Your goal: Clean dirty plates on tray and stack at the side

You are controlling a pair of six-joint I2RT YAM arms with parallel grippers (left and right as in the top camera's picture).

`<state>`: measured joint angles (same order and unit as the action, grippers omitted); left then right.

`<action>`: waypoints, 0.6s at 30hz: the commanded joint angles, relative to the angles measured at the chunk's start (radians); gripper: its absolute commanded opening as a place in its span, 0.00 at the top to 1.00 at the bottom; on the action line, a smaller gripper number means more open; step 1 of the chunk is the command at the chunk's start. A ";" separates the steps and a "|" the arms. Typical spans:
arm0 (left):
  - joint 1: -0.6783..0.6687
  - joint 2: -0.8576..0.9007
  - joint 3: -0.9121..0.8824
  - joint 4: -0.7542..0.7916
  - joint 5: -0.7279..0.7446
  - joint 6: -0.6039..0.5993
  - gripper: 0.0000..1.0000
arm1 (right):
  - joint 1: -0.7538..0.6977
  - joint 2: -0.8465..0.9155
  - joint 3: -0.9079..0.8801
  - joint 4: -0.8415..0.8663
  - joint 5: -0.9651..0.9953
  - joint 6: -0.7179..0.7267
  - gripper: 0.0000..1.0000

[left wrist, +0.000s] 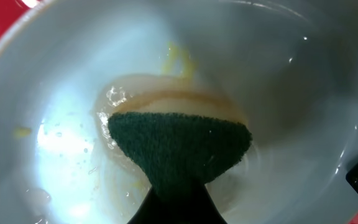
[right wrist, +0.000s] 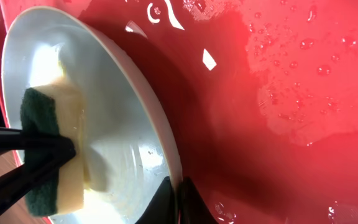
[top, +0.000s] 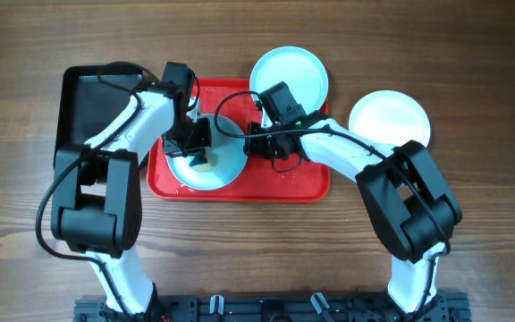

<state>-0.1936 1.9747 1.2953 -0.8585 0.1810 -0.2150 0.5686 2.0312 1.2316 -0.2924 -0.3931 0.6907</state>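
Note:
A pale turquoise plate [top: 224,168] sits tilted on the red tray [top: 304,183], with yellowish residue and water on it [left wrist: 61,74]. My left gripper [top: 197,150] is shut on a yellow sponge with a green scrub side [left wrist: 179,149] and presses it onto the plate's inside. My right gripper [top: 250,143] is shut on the plate's right rim [right wrist: 174,198] and holds that edge up. The right wrist view shows the plate [right wrist: 114,118], the sponge [right wrist: 51,155] and the wet tray [right wrist: 278,93]. A second turquoise plate [top: 289,76] lies partly on the tray, and a cream-white plate [top: 389,118] lies on the table off the tray.
A black rectangular tray [top: 83,98] stands at the left, touching the red tray's left side. The second turquoise plate lies over the red tray's far right corner. The white plate lies to the tray's right on the wooden table [top: 472,224].

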 commanded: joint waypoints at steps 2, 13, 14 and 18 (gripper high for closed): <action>-0.006 0.002 -0.065 0.047 -0.130 -0.002 0.96 | 0.000 0.040 0.012 0.008 -0.026 -0.018 0.96; -0.038 0.000 -0.058 0.069 -0.314 -0.116 0.96 | 0.000 0.040 0.012 0.021 -0.031 -0.017 0.96; -0.048 0.000 -0.058 0.066 -0.341 -0.133 0.96 | 0.000 0.040 0.012 0.021 -0.031 -0.016 0.96; -0.123 0.000 -0.058 0.052 -0.510 -0.219 0.96 | 0.000 0.040 0.012 0.019 -0.031 -0.017 0.96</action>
<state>-0.2676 1.9522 1.2621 -0.7986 -0.0616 -0.3244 0.5674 2.0426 1.2343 -0.2668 -0.4187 0.6827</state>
